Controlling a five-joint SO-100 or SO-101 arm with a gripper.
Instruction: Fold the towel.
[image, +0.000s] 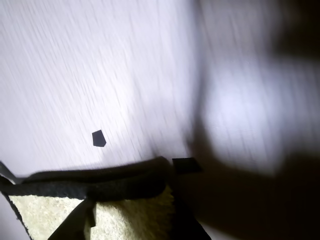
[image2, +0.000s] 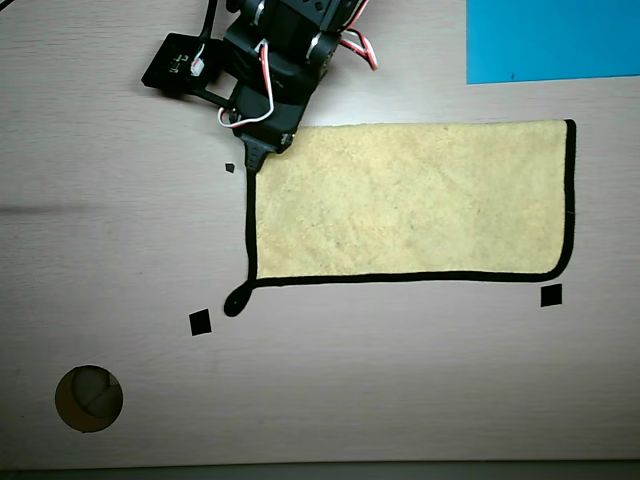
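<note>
The towel (image2: 410, 200), a pale yellow fuzzy rectangle with thin black trim, lies flat on the counter (image2: 120, 240) in the overhead view, its long side running left to right. We see trim along its left, bottom and right edges; the top edge shows none, which suggests to us a fold line there, though we cannot confirm it. A small black loop (image2: 236, 300) hangs from the lower left corner.

The gripper (image2: 255, 155) sits at the towel's upper left corner. The arm body hides the fingers from above, and the wrist view shows only trim and pile (image: 125, 215) close to the lens, so we cannot tell whether they are spread, pressed together, or pinching the corner.

We judge the step in hand to be seizing this corner. To do it well, the fingers should take the trim and all layers beneath together, lift only enough to clear the counter, then carry the corner straight across toward the right edge so that the edges align and the pile does not drag or bunch.

Outward, small black squares (image2: 200, 322) (image2: 551, 295) mark the counter near the lower corners, a smaller black fleck (image2: 229, 168) lies left of the gripper, a bright blue sheet (image2: 550, 40) occupies the upper right, and a round hole (image2: 89, 398) sits lower left.
</note>
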